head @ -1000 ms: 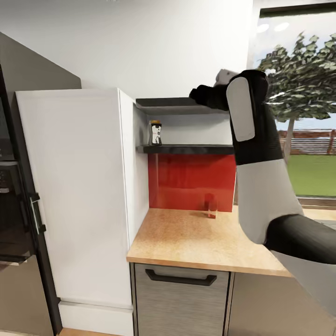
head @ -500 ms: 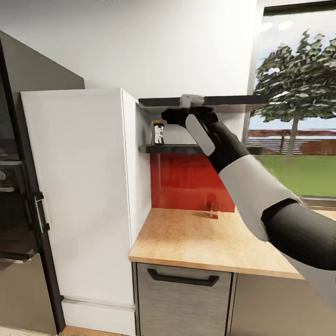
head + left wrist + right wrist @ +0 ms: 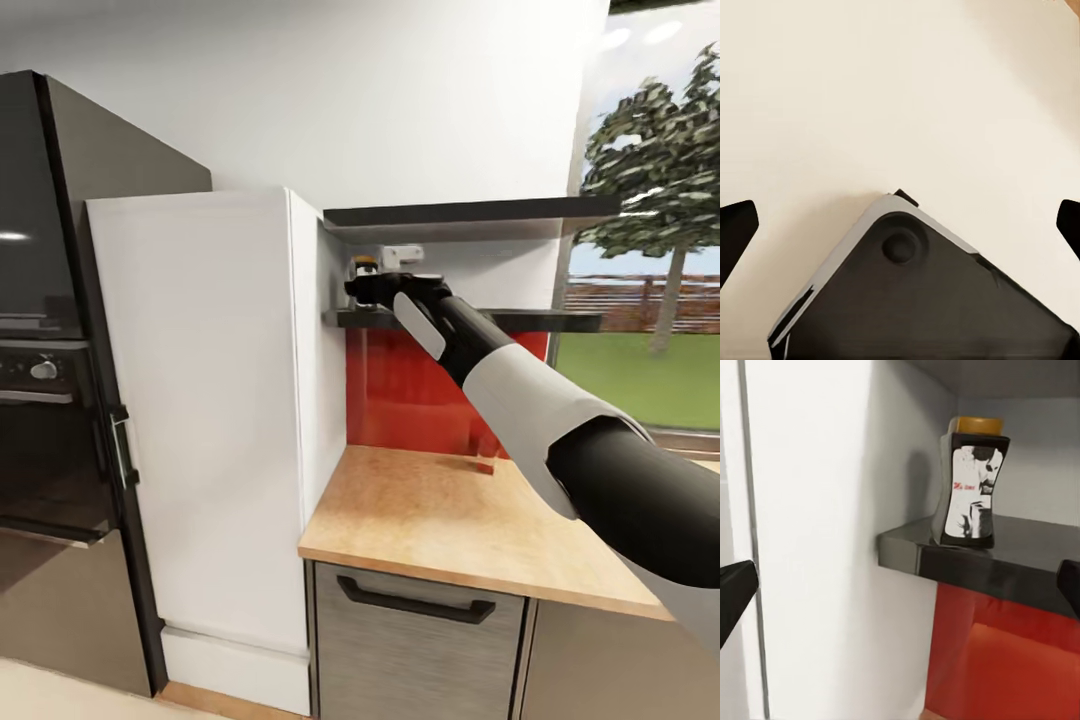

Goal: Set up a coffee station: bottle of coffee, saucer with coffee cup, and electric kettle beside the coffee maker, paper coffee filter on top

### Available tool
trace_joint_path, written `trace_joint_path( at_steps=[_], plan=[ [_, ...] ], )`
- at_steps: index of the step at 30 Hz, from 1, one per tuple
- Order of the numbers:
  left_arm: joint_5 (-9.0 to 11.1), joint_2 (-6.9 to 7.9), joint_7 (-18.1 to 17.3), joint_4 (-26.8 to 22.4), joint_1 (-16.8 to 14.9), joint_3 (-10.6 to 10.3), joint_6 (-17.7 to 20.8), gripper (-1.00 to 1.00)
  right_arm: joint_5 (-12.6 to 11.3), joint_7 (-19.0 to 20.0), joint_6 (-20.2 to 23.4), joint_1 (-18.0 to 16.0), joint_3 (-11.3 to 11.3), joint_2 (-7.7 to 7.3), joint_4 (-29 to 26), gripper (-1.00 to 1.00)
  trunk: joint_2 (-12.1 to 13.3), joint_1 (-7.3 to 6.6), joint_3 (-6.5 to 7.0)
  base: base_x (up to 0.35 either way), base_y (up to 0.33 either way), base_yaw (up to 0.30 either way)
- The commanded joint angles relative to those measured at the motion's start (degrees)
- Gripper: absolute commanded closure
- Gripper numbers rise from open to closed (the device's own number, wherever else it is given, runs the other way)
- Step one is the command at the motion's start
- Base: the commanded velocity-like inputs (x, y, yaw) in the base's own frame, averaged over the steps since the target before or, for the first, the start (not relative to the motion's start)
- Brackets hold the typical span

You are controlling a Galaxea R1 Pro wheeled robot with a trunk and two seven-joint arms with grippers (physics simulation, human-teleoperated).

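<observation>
I had the bottle of coffee (image 3: 970,484) upright near the left end of the dark shelf (image 3: 1020,559), upper centre of the head frame, beside the white cabinet (image 3: 200,400). My right gripper (image 3: 372,287) was spread wide, empty, just short of it. I judged I should centre the bottle between the fingertips (image 3: 735,585) before closing. The right arm reached up, nearly straight.

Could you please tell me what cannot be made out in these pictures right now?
- Head view: the right gripper covers most of the coffee bottle.
- Right wrist view: the bottle's label print is too small to read.
- Head view: the arm hides part of a small red item on the countertop.
</observation>
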Motion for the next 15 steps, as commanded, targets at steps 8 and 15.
trace_joint_path(
  at_steps=[8,15],
  plan=[
    [0.2,-0.03,-0.1,-0.1,0.1,-0.6,0.5,-1.0,-0.6,-0.3,0.7,-0.1,0.3,0.0,0.1,-1.0,0.0,0.08,-0.01,0.242,0.0,0.002],
    [0.5,-0.06,0.0,-0.1,0.1,-0.5,0.5,-1.0,-0.8,-0.5,2.1,-0.1,0.1,0.0,0.1,-1.0,0.0,0.08,-0.01,0.04,0.0,0.0]
  ],
)
